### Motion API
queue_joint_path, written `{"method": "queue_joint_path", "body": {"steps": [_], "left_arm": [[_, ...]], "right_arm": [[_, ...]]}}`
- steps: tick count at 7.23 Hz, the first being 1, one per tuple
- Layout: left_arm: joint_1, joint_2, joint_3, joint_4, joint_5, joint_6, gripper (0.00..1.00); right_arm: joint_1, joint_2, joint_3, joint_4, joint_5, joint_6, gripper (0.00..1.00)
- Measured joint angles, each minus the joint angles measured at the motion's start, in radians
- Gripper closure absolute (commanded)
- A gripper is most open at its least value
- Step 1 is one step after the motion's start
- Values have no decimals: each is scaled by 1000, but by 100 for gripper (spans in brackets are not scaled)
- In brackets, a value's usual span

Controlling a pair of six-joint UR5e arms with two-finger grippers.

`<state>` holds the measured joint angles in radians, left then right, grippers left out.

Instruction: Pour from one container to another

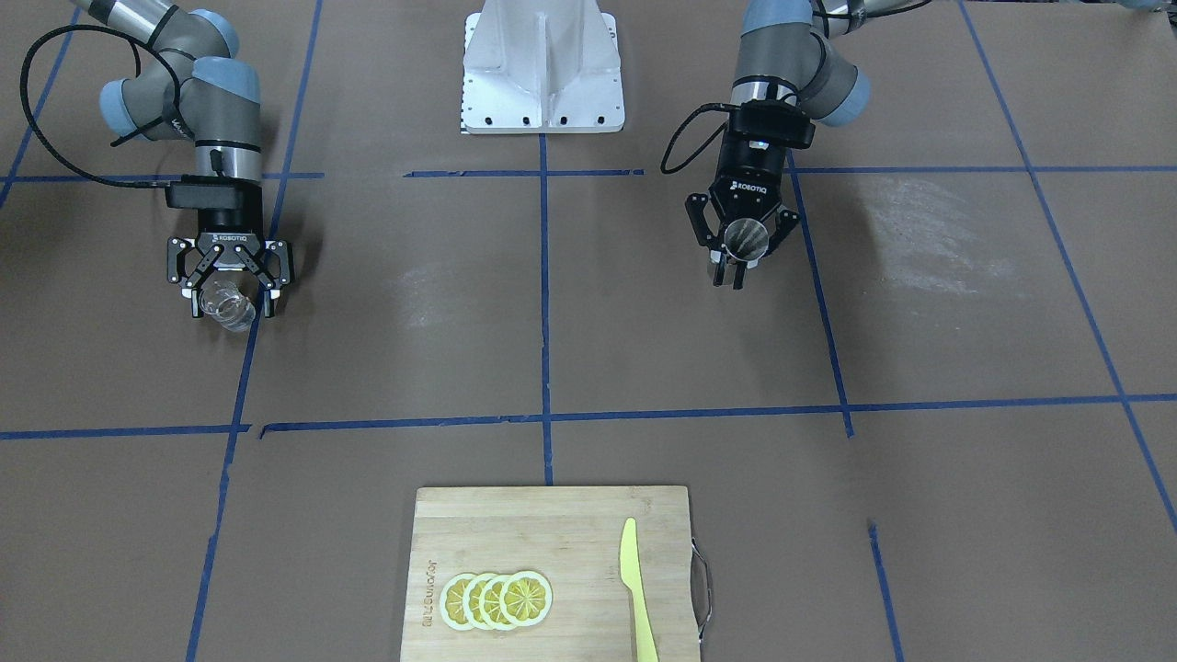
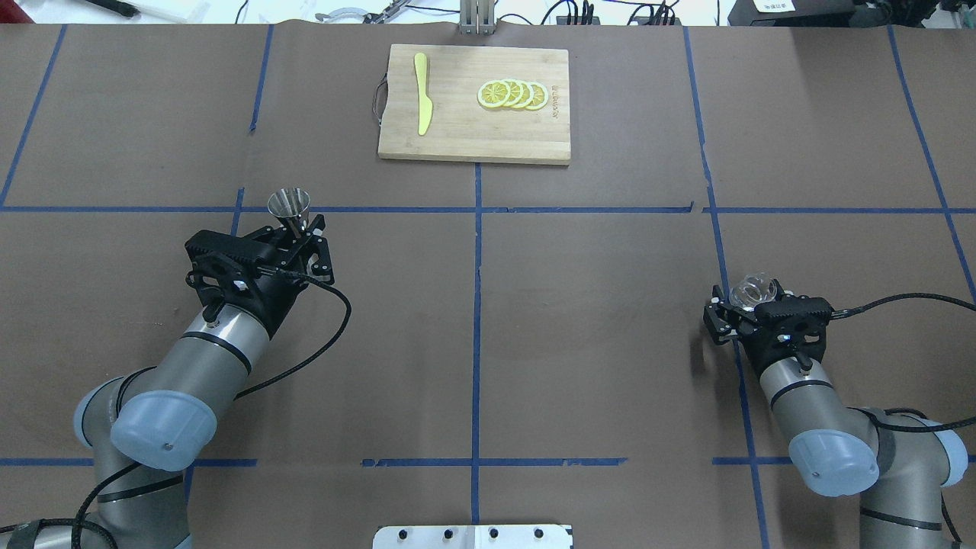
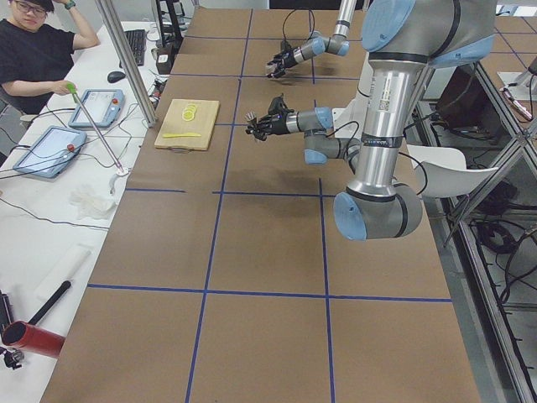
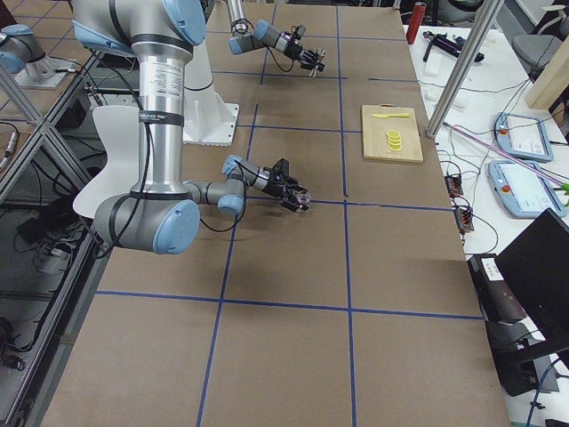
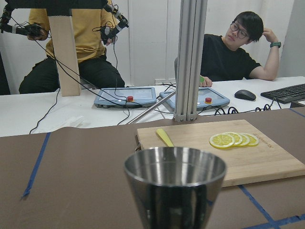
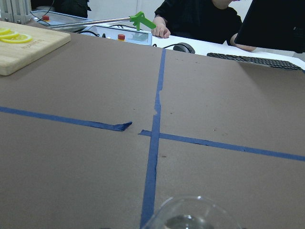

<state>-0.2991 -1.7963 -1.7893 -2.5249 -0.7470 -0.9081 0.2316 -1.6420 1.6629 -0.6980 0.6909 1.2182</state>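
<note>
My left pincer (image 2: 297,229) is clamped on the waist of the upright steel jigger (image 2: 289,202). Well apart, my right pincer (image 2: 751,306) is open around the clear glass cup (image 2: 753,290). Beyond both lies a cutting board (image 2: 473,133) with lemon slices (image 2: 512,94).

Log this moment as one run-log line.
left gripper: shut on jigger | right gripper: open around glass cup | spacing: far apart | pour: not started

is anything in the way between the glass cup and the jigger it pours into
Nothing visible does. The glass cup is between the right gripper's open fingers, the jigger in the left gripper; the cutting board lies beyond the line between them.
</note>
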Motion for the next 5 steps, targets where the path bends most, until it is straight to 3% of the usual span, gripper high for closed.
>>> {"method": "queue_joint_path", "body": {"steps": [1, 3, 5], "left_arm": [[0, 0, 0, 0, 0, 0, 100], [0, 0, 0, 0, -1, 0, 100], [0, 0, 5, 0, -2, 0, 100]], "right_arm": [[0, 0, 0, 0, 1, 0, 42], [1, 0, 1, 0, 1, 0, 86], [4, -2, 4, 1, 6, -2, 100]]}}
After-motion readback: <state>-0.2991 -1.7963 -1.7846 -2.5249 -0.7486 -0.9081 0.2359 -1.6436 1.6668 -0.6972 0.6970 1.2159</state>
